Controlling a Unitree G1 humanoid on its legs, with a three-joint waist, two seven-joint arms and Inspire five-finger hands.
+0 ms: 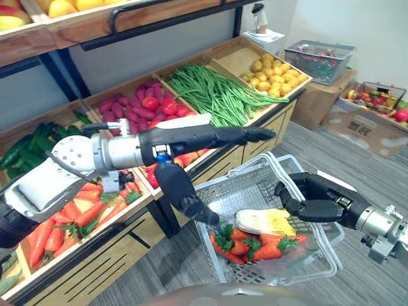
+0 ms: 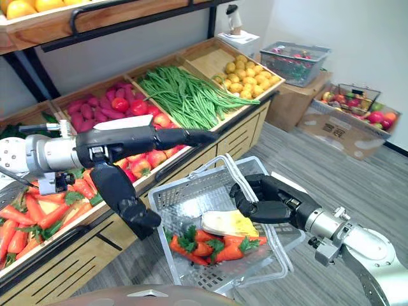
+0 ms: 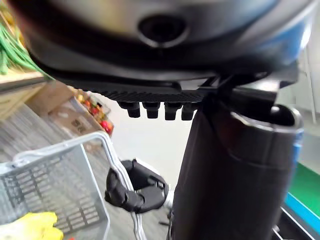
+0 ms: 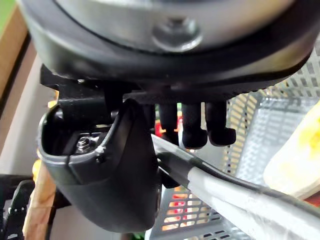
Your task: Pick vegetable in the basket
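While your right hand [image 1: 315, 201] grips the basket handle [image 4: 230, 190], fingers curled right round it, the grey mesh basket [image 1: 242, 185] is held up off the floor just in front of the produce bench [image 1: 89, 261]. Look inside it: a bunch of carrots [image 1: 255, 247] with green tops lies along the bottom, and a pale yellow vegetable [image 1: 266, 222] lies just beyond them, close under that gripping hand.

Now your left hand [image 1: 191, 137]: it's stretched out flat and empty, fingers straight and pointing across the front edge of the bench, above the basket's far-left corner. Its thumb hangs down beside the basket's left wall; you can't tell from here whether it touches the mesh. So the vegetables in the basket sit below and to the right of that open hand, well apart from the fingertips, nearer the thumb.

Behind the arm, the bench's crates hold green beans [image 1: 213, 92] and tomatoes [image 1: 162, 105], and a carrot crate [image 1: 70, 217] sits right beneath your forearm. From the left wrist, you see the basket's corner and the right hand wrapped round the handle.
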